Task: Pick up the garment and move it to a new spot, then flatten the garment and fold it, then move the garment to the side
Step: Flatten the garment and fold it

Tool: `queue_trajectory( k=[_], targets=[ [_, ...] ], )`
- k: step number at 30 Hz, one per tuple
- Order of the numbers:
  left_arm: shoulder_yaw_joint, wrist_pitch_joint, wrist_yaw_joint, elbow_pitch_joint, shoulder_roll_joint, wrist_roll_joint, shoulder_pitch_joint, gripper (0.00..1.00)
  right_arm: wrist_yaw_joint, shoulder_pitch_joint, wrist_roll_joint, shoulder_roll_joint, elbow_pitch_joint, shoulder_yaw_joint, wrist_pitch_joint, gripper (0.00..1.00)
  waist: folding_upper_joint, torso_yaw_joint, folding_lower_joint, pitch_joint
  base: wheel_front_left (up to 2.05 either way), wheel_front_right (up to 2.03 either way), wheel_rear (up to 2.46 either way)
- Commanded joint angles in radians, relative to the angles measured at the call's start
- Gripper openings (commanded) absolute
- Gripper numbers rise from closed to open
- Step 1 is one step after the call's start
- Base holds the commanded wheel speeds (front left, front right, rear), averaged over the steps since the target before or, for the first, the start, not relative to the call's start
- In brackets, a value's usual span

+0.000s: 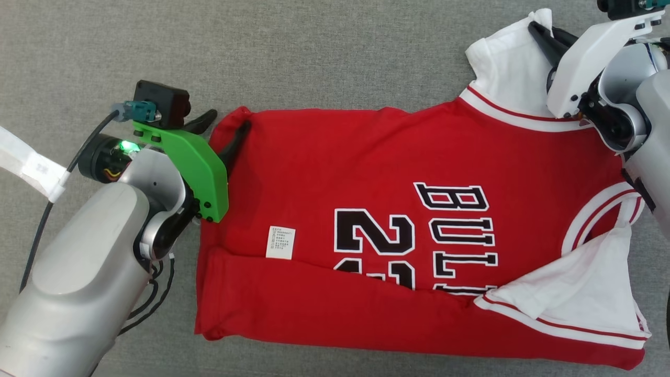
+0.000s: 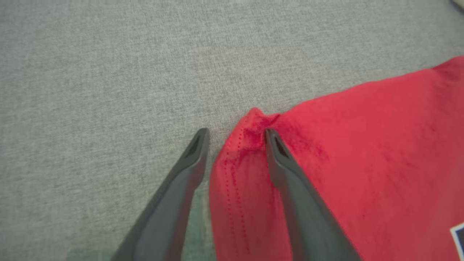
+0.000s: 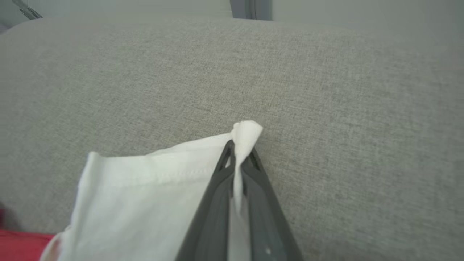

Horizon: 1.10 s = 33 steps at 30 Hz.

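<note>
The garment (image 1: 366, 173), a red jersey with black-and-white lettering and white sleeves, lies spread on the grey fabric surface with its near edge folded over. My left gripper (image 1: 229, 119) is open at the jersey's far-left corner. In the left wrist view the red corner (image 2: 253, 123) bunches between the fingers of my left gripper (image 2: 236, 132); one finger rests on the cloth and the other on the bare surface. My right gripper (image 1: 542, 31) is at the far-right sleeve. In the right wrist view my right gripper (image 3: 241, 148) is shut on the corner of the white sleeve (image 3: 145, 195).
The grey fabric surface (image 1: 314, 52) stretches beyond the jersey on the far side and to the left. A white care label (image 1: 280, 242) shows on the red cloth. A black cable (image 1: 36, 235) and a white strip (image 1: 26, 157) hang by my left arm.
</note>
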<state>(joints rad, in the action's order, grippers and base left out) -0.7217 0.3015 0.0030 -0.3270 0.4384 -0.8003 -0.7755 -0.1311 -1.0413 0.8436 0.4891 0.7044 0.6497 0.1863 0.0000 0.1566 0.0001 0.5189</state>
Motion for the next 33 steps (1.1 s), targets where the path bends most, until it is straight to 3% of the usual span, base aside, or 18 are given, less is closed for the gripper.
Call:
queue_trajectory(
  k=[1, 8, 15, 23, 33],
  targets=[
    [0.004, -0.008, -0.001, -0.005, -0.001, -0.005, -0.012, 0.0, 0.001, -0.01, 0.009, 0.004, 0.004, 0.006, -0.03, 0.0, 0.0, -0.005, -0.0001, -0.004, 0.0, 0.0, 0.0],
    [0.032, -0.035, 0.016, -0.024, 0.037, -0.017, 0.023, 0.0, 0.001, -0.004, 0.045, 0.022, 0.032, 0.027, -0.189, 0.0, 0.0, -0.027, -0.0001, -0.055, 0.0, 0.0, 0.0],
    [0.039, -0.047, 0.022, -0.026, 0.063, -0.03, 0.063, 0.0, 0.001, 0.02, 0.084, 0.032, 0.034, 0.06, -0.275, 0.0, 0.0, -0.056, -0.0001, -0.101, 0.0, 0.0, 0.0],
    [0.028, -0.016, 0.012, -0.029, 0.101, -0.048, 0.111, 0.0, 0.001, 0.105, 0.139, 0.06, -0.041, 0.139, -0.309, 0.0, 0.0, -0.107, -0.0001, -0.203, 0.0, 0.0, 0.0],
    [0.01, 0.094, -0.01, 0.007, 0.164, -0.107, 0.178, 0.0, 0.001, 0.228, 0.191, 0.147, -0.198, 0.246, -0.273, 0.0, 0.0, -0.157, -0.0001, -0.32, 0.0, 0.0, 0.0]
  ],
)
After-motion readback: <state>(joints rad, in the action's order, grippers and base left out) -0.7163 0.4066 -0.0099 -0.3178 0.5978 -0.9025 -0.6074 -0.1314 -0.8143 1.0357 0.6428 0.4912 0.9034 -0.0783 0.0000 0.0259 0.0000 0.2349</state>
